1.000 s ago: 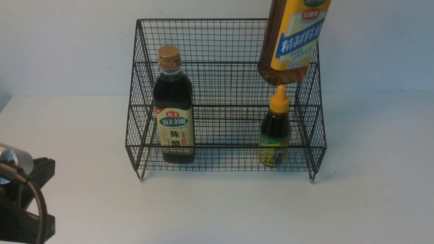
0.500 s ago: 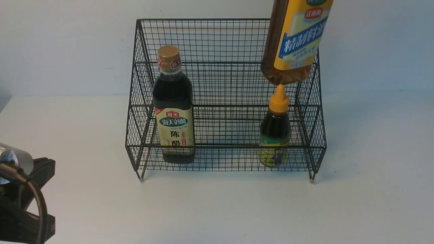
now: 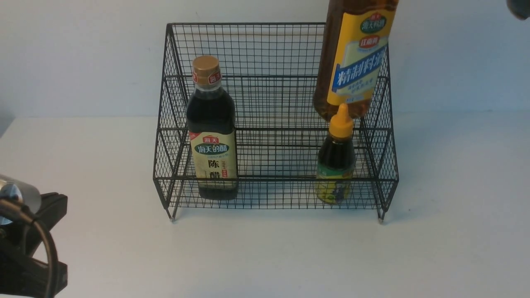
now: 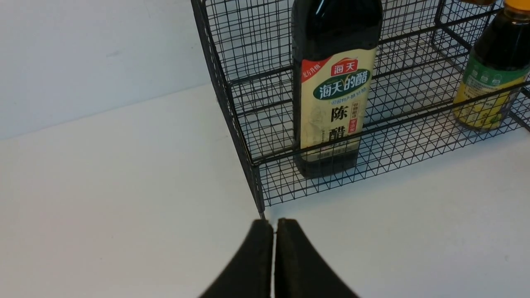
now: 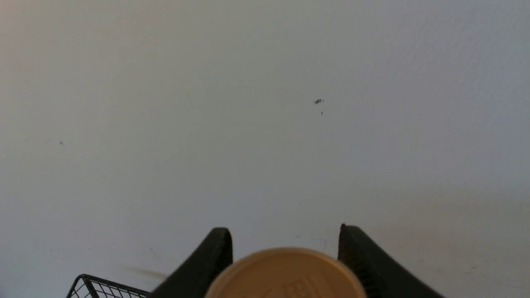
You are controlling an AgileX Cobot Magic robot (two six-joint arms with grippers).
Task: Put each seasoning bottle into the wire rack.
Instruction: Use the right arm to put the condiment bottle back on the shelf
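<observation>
The black wire rack (image 3: 273,49) stands mid-table. In its lower tier the dark vinegar bottle (image 3: 212,136) stands upright at the left and the small orange-nozzle squeeze bottle (image 3: 336,165) at the right. The tall amber bottle (image 3: 352,62) hangs slightly tilted over the upper tier's right end, its base just behind the orange nozzle. In the right wrist view my right gripper (image 5: 283,230) is shut on that bottle below its tan cap (image 5: 285,275). My left gripper (image 4: 271,223) is shut and empty, low near the rack's front left foot (image 4: 261,209).
My left arm (image 3: 25,244) rests at the table's front left corner. A white wall rises right behind the rack. A dark bit of the right arm (image 3: 519,8) shows at the top right corner.
The amber bottle has come down and stands more upright; its base has dropped from above the orange nozzle to behind it. The left arm has not moved.
</observation>
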